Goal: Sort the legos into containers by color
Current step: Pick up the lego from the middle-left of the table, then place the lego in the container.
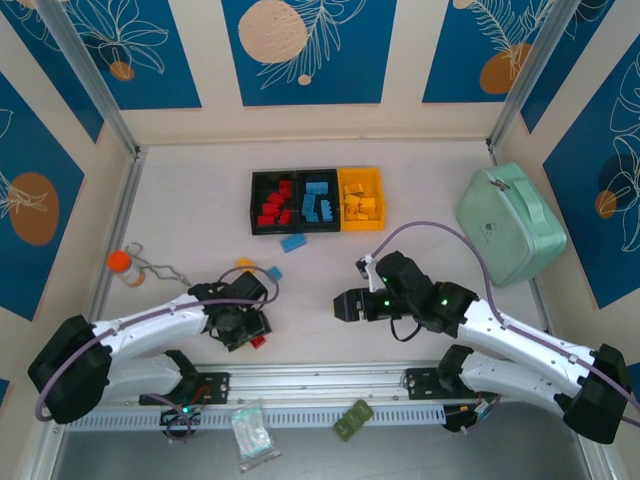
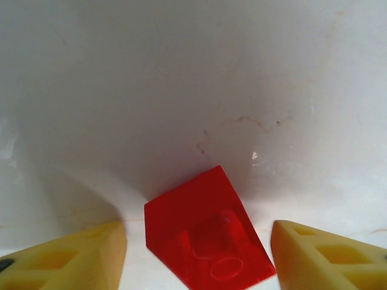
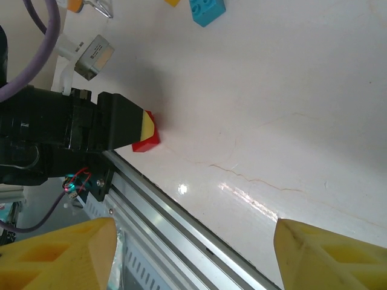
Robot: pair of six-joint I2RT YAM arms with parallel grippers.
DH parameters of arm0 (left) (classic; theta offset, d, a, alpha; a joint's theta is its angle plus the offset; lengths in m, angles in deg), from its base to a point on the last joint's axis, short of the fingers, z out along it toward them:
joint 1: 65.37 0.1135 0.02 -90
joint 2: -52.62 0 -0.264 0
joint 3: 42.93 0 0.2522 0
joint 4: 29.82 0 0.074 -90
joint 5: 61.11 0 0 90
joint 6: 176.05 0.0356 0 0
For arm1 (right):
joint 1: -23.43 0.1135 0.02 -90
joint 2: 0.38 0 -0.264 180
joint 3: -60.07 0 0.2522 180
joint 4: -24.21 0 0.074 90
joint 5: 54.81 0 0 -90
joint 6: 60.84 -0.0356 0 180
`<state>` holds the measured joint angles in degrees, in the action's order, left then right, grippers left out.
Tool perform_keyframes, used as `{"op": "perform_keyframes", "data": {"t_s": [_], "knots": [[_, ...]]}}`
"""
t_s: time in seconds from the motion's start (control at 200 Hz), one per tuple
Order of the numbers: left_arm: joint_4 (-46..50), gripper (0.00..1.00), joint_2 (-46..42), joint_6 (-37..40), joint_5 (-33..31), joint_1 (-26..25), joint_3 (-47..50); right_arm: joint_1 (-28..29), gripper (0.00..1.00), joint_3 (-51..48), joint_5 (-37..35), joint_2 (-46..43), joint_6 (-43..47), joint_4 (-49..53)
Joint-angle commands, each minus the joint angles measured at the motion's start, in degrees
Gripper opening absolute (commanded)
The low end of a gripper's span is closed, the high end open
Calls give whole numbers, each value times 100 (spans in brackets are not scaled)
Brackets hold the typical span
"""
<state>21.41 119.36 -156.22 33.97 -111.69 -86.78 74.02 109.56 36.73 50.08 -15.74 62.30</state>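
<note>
- Nearest our left wrist lens, two yellow fingers (image 2: 72,257) stand on either side of a red brick (image 2: 205,238). The left jaws are released and astride it. We see a gap at the brick's 9 o'clock side, and at 3 o'clock we cannot tell whether pad meets plastic.
- From above, that brick lies on the surface at 7 o'clock of centre, at the tip of the left arm (image 1: 150,335).
- In the right wrist view, the right fingers (image 3: 60,254) stand wide apart over bare surface. The right jaws are released and grasp nothing.
- We find a small mark on the mint-green case (image 1: 510,225), too small to read.
- We see a glossy off-white surface (image 1: 420,270) with hairline cracks and a metal rail (image 1: 330,378) along its 6 o'clock edge.
- Cream walls carry blue panels (image 1: 300,50) with white leaf outlines and orange discs.
- We count three containers (image 1: 256,200) joined in a row at 12 o'clock: two black and one yellow-orange.
- Sorted legos (image 1: 272,207) fill them: red at the 9 o'clock end, blue in the middle, yellow-orange at the 3 o'clock end. They are too crowded for us to count.
- We count four loose pieces. They are the red brick, a blue brick (image 1: 293,242) just at 6 o'clock of the bins, and a yellow-orange piece (image 1: 245,263) and a small blue piece (image 1: 272,271), both near the left arm.
- We count one of each of the rest: an orange-capped bottle (image 1: 122,265) at 9 o'clock, the case at 2 o'clock, and a dark green flat piece (image 1: 352,418) and a clear bag (image 1: 250,432) at 6 o'clock.
</note>
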Motion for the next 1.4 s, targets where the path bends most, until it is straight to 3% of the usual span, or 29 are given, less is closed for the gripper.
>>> {"op": "perform_keyframes", "data": {"t_s": [0.0, 0.065, 0.155, 0.4, 0.86, 1.176, 1.396], "knots": [[-185, 47, 174, 27, -84, -44, -188, 44, 69, -133, 31, -46, -135, -139], [-229, 35, 190, 29, -127, -45, -209, 47, 69, -190, 34, -76, -174, -165], [-297, 30, 84, 30, -285, -27, -269, 50, 69, -238, 56, -87, -211, -216], [-481, 28, 170, 747, -128, 625, -832, 115, 69, -96, 148, 157, -117, -379], [-4, 27, 1469, 2258, 14, 1864, -3067, 170, 68, 389, -391, 847, -180, -878], [410, 27, 2986, 2982, -283, 2455, -4981, 103, 68, 402, -555, 852, -326, -900], [759, 27, 4277, 3203, -560, 2598, -6499, 115, 68, 363, -777, 706, -422, -716]]}}
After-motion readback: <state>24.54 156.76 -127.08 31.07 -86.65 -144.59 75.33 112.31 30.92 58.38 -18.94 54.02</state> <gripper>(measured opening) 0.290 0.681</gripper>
